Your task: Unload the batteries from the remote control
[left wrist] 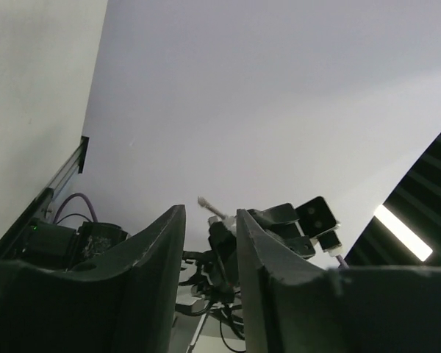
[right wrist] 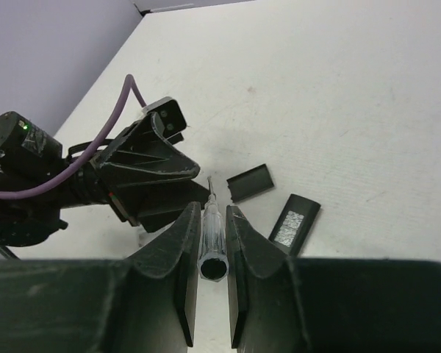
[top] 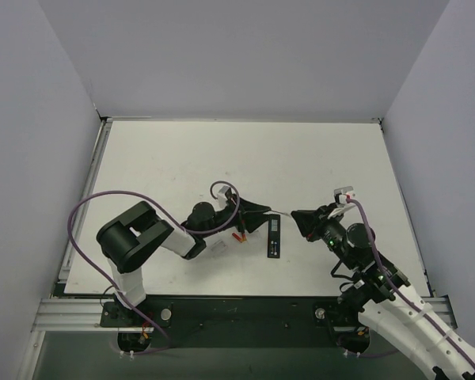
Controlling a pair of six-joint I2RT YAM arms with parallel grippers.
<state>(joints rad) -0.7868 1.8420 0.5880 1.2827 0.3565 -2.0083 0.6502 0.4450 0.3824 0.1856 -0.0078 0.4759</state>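
Right gripper (right wrist: 214,215) pinches the clear-handled tool (right wrist: 211,246), presumably for prying. Left gripper (left wrist: 210,213) stands spread and empty. Remote control (top: 274,235) lies recess-up toward the near edge of the desk (top: 222,158), with batteries (top: 239,236) loose nearby.

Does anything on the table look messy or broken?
Nothing looks broken, but the remote control lies open: its small black cover sits loose, apart beside it, and reddish batteries lie loose to its left. The right fingers pinch a clear-handled tool.
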